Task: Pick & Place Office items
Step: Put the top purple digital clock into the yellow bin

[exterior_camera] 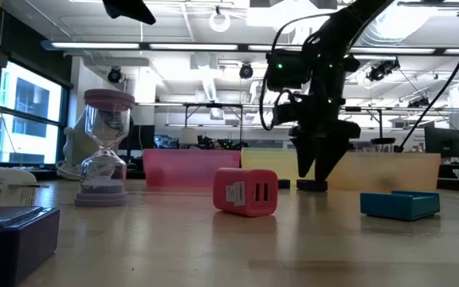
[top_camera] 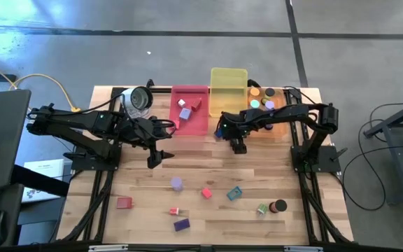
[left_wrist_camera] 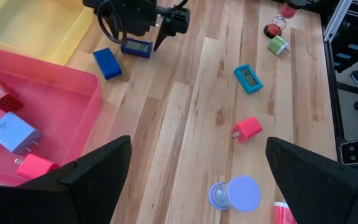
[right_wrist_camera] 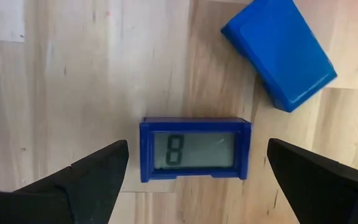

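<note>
My right gripper points down, open, above a small blue clock that lies flat on the table and shows an "8". Its fingers stand on either side of the clock without touching it. A blue block lies close beside the clock. Both sit just in front of the pink tray and the yellow tray. My left gripper hangs open and raised at the table's left. Loose on the near half are a lavender hourglass, a red plug and a teal clock.
The pink tray holds a few small pieces. An orange tray at the far right holds round discs. A round silver-and-white object stands far left. A red block, purple block, green piece and red-and-black hourglass lie near the front edge.
</note>
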Robot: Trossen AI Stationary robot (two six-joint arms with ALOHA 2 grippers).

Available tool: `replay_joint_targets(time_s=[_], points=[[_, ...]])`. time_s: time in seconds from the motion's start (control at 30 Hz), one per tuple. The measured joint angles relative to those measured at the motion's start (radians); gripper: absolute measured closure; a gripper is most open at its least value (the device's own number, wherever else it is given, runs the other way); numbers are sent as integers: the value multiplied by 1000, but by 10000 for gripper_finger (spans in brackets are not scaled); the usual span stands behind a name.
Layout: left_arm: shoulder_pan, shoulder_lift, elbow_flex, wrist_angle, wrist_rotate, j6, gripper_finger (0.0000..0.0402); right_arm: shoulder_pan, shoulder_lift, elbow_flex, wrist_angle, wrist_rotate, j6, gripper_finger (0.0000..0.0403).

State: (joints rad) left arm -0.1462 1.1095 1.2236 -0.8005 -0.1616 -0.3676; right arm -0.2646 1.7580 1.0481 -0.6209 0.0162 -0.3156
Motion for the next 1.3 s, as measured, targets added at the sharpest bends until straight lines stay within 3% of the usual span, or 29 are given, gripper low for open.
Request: replay_joint_targets(time_s=[0.5,1.3], points=[[-2,0,0,36,0,0,39,0,0,0,7,-50,-3,40],[-20,0,0,39,0,3,39,2,65,2,24,-24,-3,42]])
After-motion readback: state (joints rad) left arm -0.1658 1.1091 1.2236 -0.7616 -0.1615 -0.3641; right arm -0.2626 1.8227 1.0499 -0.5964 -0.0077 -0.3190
